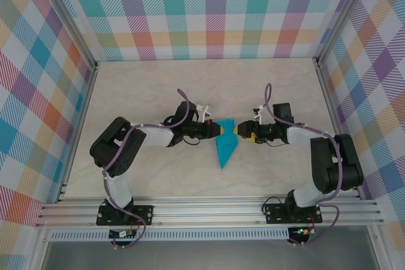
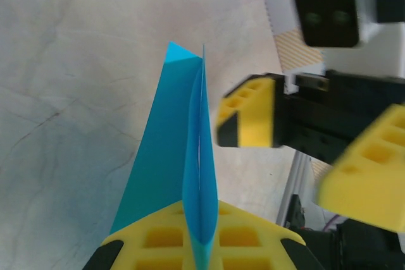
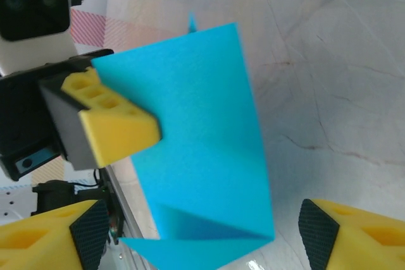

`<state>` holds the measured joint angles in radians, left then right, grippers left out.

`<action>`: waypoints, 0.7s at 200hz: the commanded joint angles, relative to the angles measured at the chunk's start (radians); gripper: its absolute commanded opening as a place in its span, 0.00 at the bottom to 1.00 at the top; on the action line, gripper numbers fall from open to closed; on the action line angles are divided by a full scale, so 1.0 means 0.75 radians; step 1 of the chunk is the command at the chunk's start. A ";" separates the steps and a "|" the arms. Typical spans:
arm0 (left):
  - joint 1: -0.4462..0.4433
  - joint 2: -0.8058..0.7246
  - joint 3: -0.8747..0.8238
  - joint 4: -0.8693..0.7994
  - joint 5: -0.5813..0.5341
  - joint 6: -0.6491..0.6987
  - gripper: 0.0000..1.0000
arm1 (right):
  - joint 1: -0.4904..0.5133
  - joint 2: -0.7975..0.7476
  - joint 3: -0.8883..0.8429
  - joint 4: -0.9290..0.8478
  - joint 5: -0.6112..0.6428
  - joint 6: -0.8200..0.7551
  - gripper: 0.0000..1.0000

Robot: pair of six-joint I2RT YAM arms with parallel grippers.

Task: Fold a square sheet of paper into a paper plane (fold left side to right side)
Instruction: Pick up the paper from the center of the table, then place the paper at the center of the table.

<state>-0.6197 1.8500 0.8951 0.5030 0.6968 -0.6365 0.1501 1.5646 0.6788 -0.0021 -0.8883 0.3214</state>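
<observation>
The turquoise sheet of paper is held up above mid-table, folded into a narrow wedge with its point toward the arms. One flap stands upright, and my left gripper is shut on its lower edge between the yellow fingers. In the top view the left gripper meets the paper's far end from the left. My right gripper faces it from the right. In the right wrist view the paper spreads between the right gripper's open fingers, which do not touch it.
The marble-patterned tabletop is walled by checked panels on three sides. An aluminium rail runs along the near edge by the arm bases. The two grippers stand almost tip to tip.
</observation>
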 commanded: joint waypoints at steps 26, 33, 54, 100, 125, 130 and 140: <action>0.020 -0.058 -0.026 0.111 0.118 0.054 0.00 | -0.002 0.133 0.031 0.213 -0.204 0.025 0.72; 0.020 -0.056 -0.022 0.105 0.118 0.056 0.00 | -0.002 0.147 0.029 0.234 -0.222 0.038 0.68; 0.023 -0.038 -0.011 0.097 0.121 0.057 0.00 | -0.002 0.159 0.022 0.247 -0.226 0.044 0.55; 0.031 0.012 0.015 0.056 0.089 0.070 0.00 | -0.003 0.180 -0.006 0.265 -0.192 0.068 0.33; 0.035 0.042 0.040 0.036 0.087 0.071 0.01 | -0.002 0.198 -0.007 0.258 -0.175 0.074 0.22; 0.035 0.046 0.047 0.028 0.087 0.071 0.02 | -0.002 0.196 -0.006 0.255 -0.169 0.077 0.21; 0.044 0.051 0.056 0.015 0.083 0.075 0.03 | -0.001 0.194 -0.007 0.251 -0.157 0.078 0.17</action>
<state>-0.6071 1.8626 0.9016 0.5266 0.7589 -0.6109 0.1501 1.6993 0.6827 0.1673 -1.0016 0.3874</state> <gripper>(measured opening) 0.046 0.211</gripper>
